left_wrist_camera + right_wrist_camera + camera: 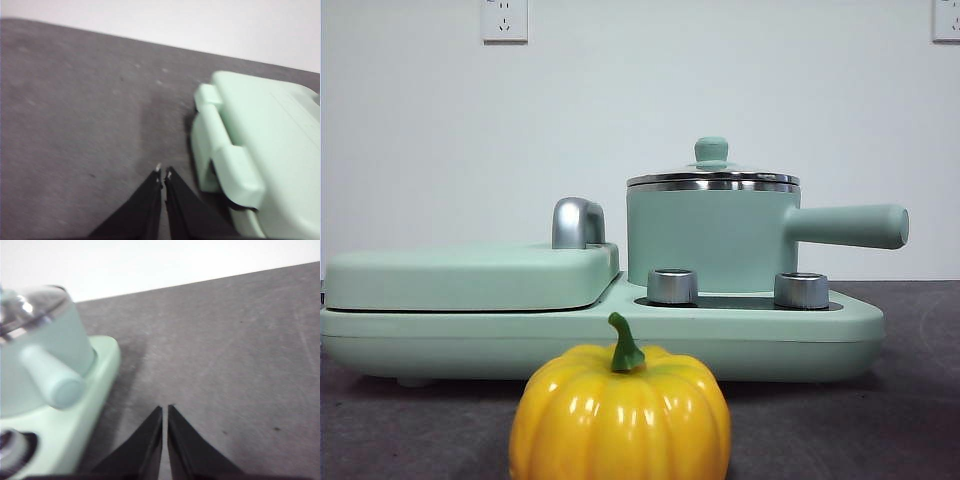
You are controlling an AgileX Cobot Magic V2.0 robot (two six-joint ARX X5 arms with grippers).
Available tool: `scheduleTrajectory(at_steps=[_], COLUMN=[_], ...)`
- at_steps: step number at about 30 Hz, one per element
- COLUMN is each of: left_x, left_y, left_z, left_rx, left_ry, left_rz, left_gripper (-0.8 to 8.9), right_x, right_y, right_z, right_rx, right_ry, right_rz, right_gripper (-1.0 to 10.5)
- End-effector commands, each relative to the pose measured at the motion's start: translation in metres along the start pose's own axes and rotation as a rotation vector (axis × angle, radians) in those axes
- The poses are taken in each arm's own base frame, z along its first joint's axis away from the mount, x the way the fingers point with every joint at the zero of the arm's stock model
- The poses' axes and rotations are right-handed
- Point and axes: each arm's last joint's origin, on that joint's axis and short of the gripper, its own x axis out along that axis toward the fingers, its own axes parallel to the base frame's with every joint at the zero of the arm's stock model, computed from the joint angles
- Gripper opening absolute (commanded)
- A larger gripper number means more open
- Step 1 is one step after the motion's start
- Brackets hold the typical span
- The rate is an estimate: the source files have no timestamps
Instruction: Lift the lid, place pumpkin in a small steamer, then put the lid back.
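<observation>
The pumpkin (620, 415) sits right up front on the dark table (910, 400), standing clear of the cooker base (770, 345) behind it, with bare tabletop to both sides. Up on the base, the small steamer (710, 240) stands at the right end, its long handle (850, 225) pointing out to the right past the base's edge. The lid (712, 172) is seated squarely on the steamer's steel rim, knob up. To the left, the flat griddle cover (470, 275) lies shut, its chrome handle (577, 222) just beside the steamer. Two metal dials (672, 286) stand in front of the pot.

Over to the arms: the left gripper (163, 172) hangs above open table just off the cooker's left end, jaws pressed together, nothing between them. The right gripper (165, 410) hovers over open table beyond the steamer's handle, jaws likewise clenched and empty. Wide bare surface lies ahead of both.
</observation>
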Motion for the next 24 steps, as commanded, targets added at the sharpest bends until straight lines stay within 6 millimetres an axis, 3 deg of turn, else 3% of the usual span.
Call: scheduleTrajectory(at_steps=[1, 5, 11, 24], left_x=[0.0, 0.001, 0.002, 0.019], left_y=[-0.003, -0.01, -0.025, -0.076], left_z=[0.003, 0.011, 0.042, 0.141], left_rx=[-0.042, -0.086, -0.085, 0.078], left_ry=[0.029, 0.068, 0.141, 0.374], left_rz=[-0.032, -0.076, -0.188, -0.495], left_gripper=[0.16, 0.16, 0.16, 0.16], right_x=[-0.006, -0.014, -0.027, -0.04], right_y=[0.006, 0.013, 0.025, 0.054], right_z=[0.018, 0.037, 0.072, 0.146], right_rx=[0.072, 0.103, 0.11, 0.014], right_ry=[-0.054, -0.079, -0.023, 0.287], right_rz=[0.039, 0.058, 0.113, 0.367], right_gripper=[0.1, 0.1, 0.1, 0.1])
